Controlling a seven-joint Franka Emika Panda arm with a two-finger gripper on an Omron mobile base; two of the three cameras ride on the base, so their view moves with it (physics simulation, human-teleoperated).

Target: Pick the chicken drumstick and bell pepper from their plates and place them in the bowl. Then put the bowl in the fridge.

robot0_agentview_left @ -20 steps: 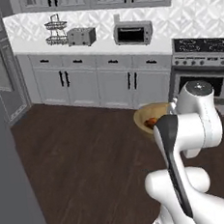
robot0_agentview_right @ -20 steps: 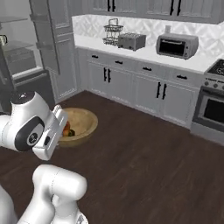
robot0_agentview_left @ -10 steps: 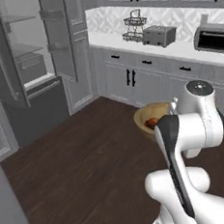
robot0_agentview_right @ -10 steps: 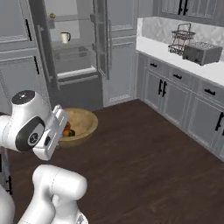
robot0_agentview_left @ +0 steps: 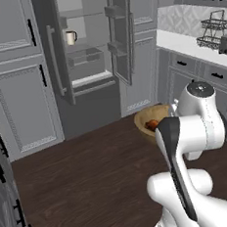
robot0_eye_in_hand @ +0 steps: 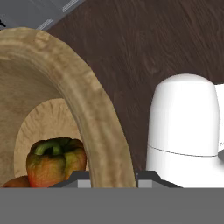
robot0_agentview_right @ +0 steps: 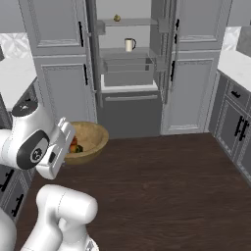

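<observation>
A: Hand view, nearest first: what is the hand [robot0_eye_in_hand: 113, 177] doing?

B: It is clamped on the rim of the wide, light tan wooden bowl [robot0_eye_in_hand: 94, 113]; the rim runs down between its two dark tips, which stand narrow around it.

A: And inside the bowl?

B: The small red-orange bell pepper with a green stem [robot0_eye_in_hand: 55, 161] lies on the bottom, and an orange-brown piece pokes in at the lower left edge, too little of it showing to name.

A: From the base cameras?

B: In the right base view the bowl [robot0_agentview_right: 93, 139] hangs above the dark wooden floor [robot0_agentview_right: 166, 186], beside the white arm, with the red-orange food inside. The left base view has the bowl [robot0_agentview_left: 150, 119] just beyond the arm.

A: Farther off?

B: The tall grey fridge [robot0_agentview_right: 128, 73] stands open, with a white mug [robot0_agentview_right: 129, 44] on a shelf and a small yellowish round fruit [robot0_agentview_right: 117, 18] on the shelf above.
</observation>
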